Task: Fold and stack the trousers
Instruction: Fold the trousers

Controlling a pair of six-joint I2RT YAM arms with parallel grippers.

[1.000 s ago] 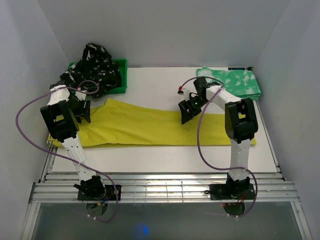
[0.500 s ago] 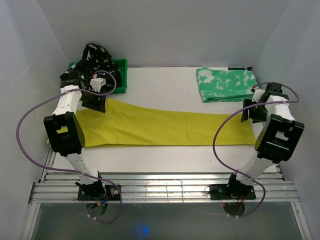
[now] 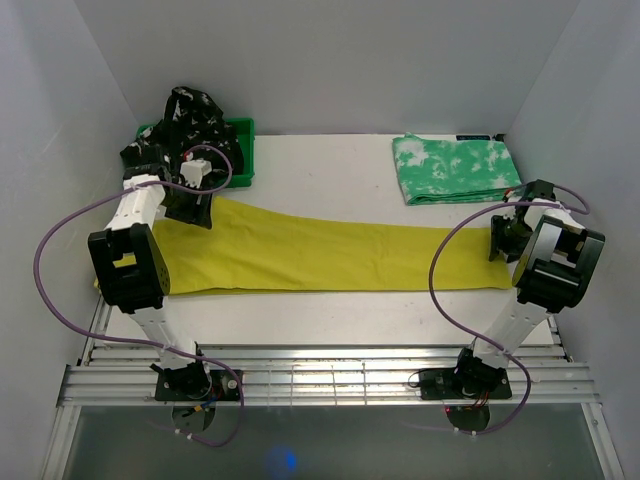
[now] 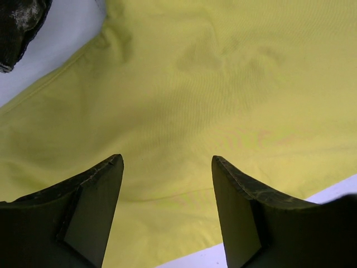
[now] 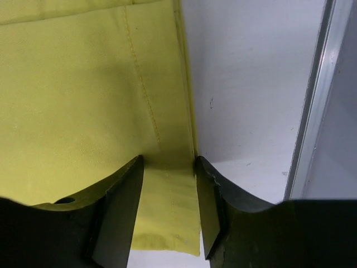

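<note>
The mustard-yellow trousers (image 3: 320,255) lie flat and stretched lengthwise across the table. My left gripper (image 3: 196,212) hovers open over their far left end, its jaws wide apart above bare yellow cloth (image 4: 223,84); the gripper (image 4: 167,159) holds nothing. My right gripper (image 3: 498,240) sits at the right hem. Its jaws (image 5: 167,159) straddle the middle of the hem's edge, still apart, one finger on the cloth (image 5: 83,84) and the other at the cloth's edge. The green-and-white pair (image 3: 455,168) lies folded at the back right. The black patterned pair (image 3: 190,130) is heaped at the back left.
A green bin (image 3: 243,150) stands under and beside the black heap, whose edge (image 4: 19,22) shows near my left gripper. The table's metal side rail (image 5: 312,111) runs just right of my right gripper. White tabletop (image 3: 330,170) shows behind the yellow pair.
My right arm swung from the middle of the yellow pair out to its right hem and its jaws narrowed. My left gripper rose above the far left end.
</note>
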